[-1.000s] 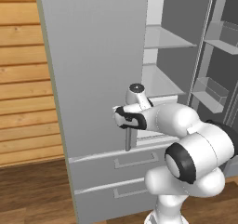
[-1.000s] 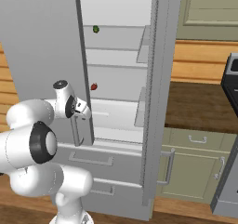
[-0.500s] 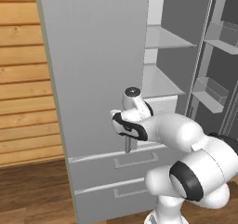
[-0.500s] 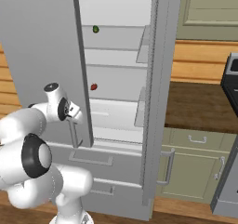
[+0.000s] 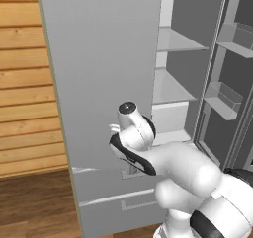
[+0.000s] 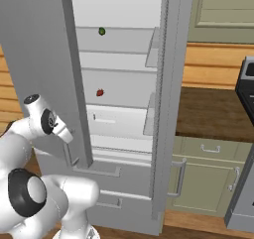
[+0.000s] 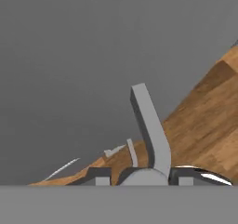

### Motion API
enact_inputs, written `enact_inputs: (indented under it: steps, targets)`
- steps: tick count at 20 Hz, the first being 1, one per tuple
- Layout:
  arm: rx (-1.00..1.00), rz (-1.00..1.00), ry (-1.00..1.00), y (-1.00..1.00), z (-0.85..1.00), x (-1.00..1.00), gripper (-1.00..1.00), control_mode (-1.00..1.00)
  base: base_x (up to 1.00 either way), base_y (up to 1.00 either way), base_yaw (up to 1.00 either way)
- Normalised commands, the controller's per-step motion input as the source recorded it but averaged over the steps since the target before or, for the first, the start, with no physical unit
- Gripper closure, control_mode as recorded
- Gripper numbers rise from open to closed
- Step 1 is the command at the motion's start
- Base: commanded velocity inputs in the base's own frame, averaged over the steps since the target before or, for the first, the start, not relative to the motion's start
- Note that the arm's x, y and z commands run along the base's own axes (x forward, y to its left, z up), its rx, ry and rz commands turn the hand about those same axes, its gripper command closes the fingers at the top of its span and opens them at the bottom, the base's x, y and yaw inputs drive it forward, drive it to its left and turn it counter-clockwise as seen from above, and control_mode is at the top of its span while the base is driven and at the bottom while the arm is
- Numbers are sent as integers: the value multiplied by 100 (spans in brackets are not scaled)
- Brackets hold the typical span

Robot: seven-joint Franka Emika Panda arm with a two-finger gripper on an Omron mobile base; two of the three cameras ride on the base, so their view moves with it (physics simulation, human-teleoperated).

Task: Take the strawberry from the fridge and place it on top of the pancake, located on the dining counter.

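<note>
Gripper (image 7: 139,177) at fridge (image 5: 99,84) door handle (image 7: 151,130); jaw state unclear; strawberry (image 6: 99,92) on shelf.

The open fridge door (image 6: 44,59) stands between the arm and the strawberry (image 6: 99,92).

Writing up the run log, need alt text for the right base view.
The white arm reaches to the bar handle of the open fridge door, gripper at the handle. Inside, a small red strawberry sits on a middle shelf and a small dark green item on the shelf above; green cabinets stand to the right.
</note>
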Motion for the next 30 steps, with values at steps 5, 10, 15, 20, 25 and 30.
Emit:
enact_inputs:
  steps: [5, 10, 15, 20, 25, 30]
  targets:
    - [0, -24, 0, 68, -31, -70, 100, -100, 0, 0, 0]
    - [0, -27, 0, 73, -30, -82, -100, -100, 0, 0, 0]
    - [-1, -15, 0, 36, -7, -77, -100, -100, 0, 0, 0]
    - [-5, -1, -1, 35, 18, -39, -100, -100, 0, 0, 0]
    - [-2, 0, 0, 29, 71, -31, -100, -100, 0, 0, 0]
    - [-11, 0, 0, 51, 68, -2, -100, -100, 0, 0, 0]
